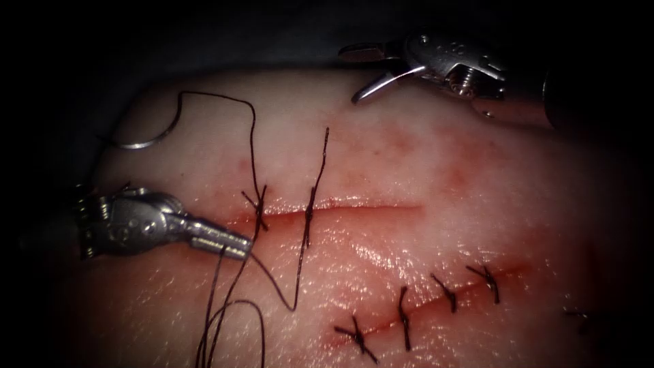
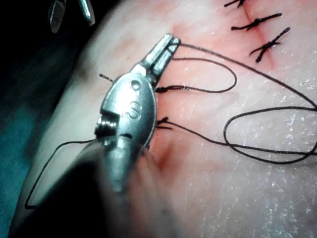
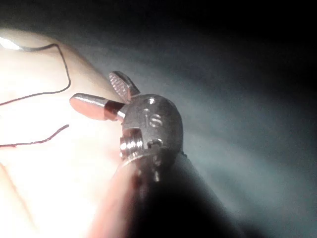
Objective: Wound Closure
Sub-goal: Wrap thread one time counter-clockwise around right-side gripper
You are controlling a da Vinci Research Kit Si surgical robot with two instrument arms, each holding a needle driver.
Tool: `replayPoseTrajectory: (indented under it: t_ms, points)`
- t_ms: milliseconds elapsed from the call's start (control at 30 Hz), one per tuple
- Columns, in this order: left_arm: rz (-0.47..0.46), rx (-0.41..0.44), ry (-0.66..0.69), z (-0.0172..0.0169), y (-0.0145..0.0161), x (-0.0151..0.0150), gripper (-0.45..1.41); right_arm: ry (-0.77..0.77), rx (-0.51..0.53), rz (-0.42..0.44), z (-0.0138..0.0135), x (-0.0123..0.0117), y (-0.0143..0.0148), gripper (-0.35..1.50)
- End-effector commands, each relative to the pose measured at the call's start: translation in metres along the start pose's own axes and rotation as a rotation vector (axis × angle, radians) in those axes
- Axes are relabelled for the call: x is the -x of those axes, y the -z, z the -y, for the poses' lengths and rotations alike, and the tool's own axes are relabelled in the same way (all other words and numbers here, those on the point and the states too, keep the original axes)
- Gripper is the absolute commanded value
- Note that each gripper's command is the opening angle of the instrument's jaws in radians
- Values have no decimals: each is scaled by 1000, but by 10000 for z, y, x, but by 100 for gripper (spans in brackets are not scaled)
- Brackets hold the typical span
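In the endoscope view, my left tool comes in from the left edge at mid-height, its jaws together and clamped on the thread just left of the cut. From there the thread runs up past the knotted stitch at the cut's left end, arches across the upper left of the frame and ends at the needle, which lies free on the tissue, out of the flesh and held by neither tool. My right tool hangs at the upper centre, jaws spread apart, holding nothing. A second stitch crosses the cut a little to the right. A lower cut toward the bottom right carries a row of finished stitches.

In the left wrist view, my left tool pinches the thread at its very tip, and loose loops lie on the wet tissue.

In the right wrist view, my right tool stands open over the tissue, with slack thread nearby. Its housing bears a stamped mark I cannot read for certain.

I judge the thread limp, light and slippery, best gripped flat between the jaws. The needle looks stiff, thin and apt to roll, so I would take it on its body, away from the point.
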Motion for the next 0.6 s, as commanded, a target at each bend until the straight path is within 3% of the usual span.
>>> replayPoseTrajectory:
  t_ms: [33,267,333,367,400,433,600]
  points:
    - [-17,-7,-10,12,-5,5,-45,11,-27,-10,33,-5,-10,84]
    - [-89,-21,-45,36,-2,5,-45,2,-70,-42,95,5,-22,73]
    - [-115,-19,-46,42,-2,5,-45,3,-72,-52,104,15,-28,47]
    - [-129,-16,-49,47,-2,6,-45,9,-73,-53,107,20,-31,15]
    - [-139,-14,-53,50,-3,6,-45,14,-74,-54,108,24,-33,-28]
    - [-163,-10,-54,60,-6,9,-45,15,-80,-69,112,38,-44,-35]
    - [-184,-11,-60,72,-10,16,-45,-4,-94,-113,118,54,-61,-35]
